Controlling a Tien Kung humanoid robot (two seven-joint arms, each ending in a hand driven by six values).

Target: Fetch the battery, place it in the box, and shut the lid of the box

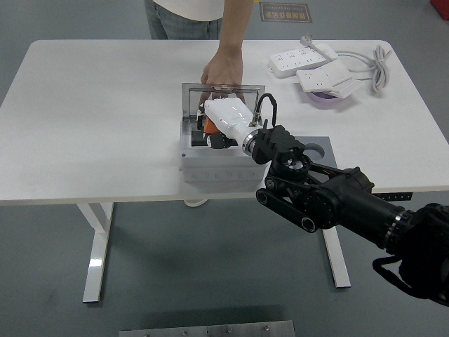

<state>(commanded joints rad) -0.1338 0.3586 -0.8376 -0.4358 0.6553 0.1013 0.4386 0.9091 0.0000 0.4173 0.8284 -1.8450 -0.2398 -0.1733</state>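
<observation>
Right hand, white-shelled on its black arm, is held low over the open grey box at the middle of the white table. Its fingers are pointed sideways over the box's cavity and are largely hidden beneath the white shell, so whether they are spread or curled cannot be told. An orange and black piece is glimpsed under the palm at the box's left inner side, but whether that is the battery or part of the hand cannot be made out, and the battery's place is therefore left unsettled. The box's lid is seen raised at the far side, tilted up, and a person's hand is laid on its top edge from across the table. Two white power strips and a coiled white cable are noted at the far right, with a purple bowl just beside them.
</observation>
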